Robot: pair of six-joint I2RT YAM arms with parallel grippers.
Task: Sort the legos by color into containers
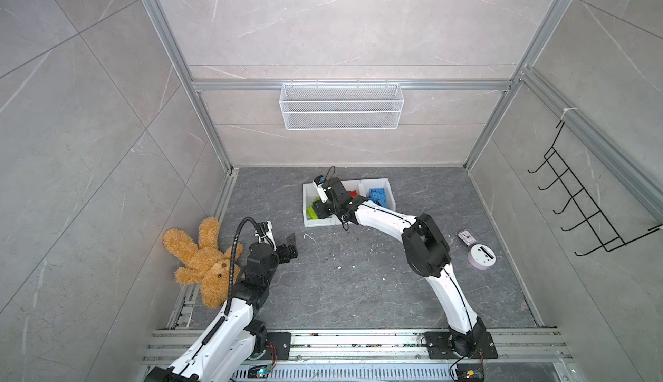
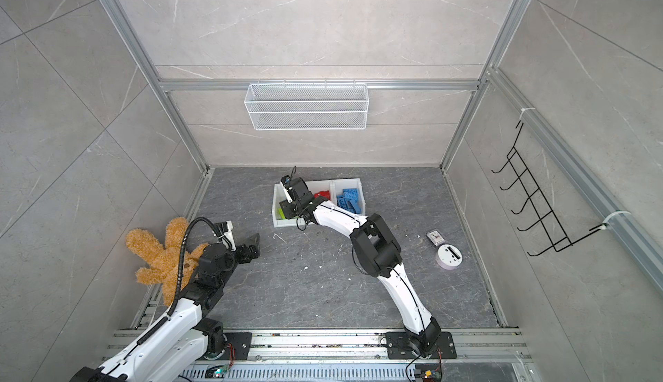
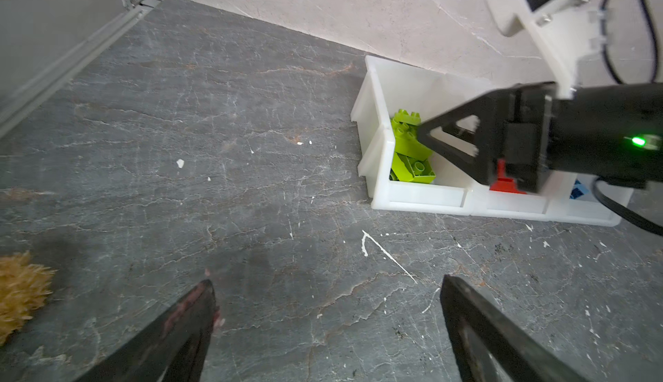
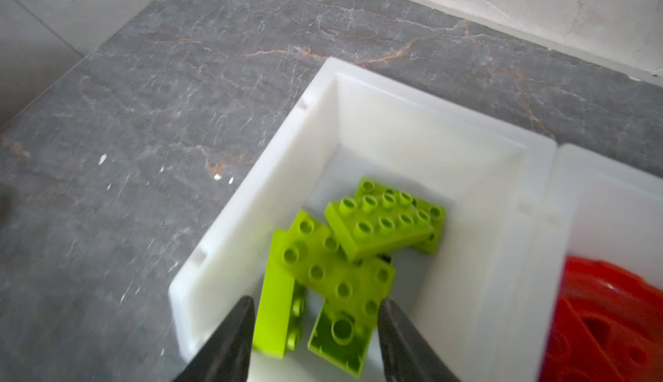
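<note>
Gray stone bench (image 1: 358, 290): a teddy bear (image 1: 201, 254) lies at its left edge, with the left gripper (image 3: 326, 287) beside it, jaws wide and empty. At the back edge the right gripper (image 4: 317, 306) hangs parted over green legos (image 4: 380, 219) in the leftmost bin (image 4: 251, 190). Red legos (image 2: 322, 194) and blue legos (image 2: 349, 199) sit sorted rightward. No loose bricks show, so sorting looks nearly finished.
</note>
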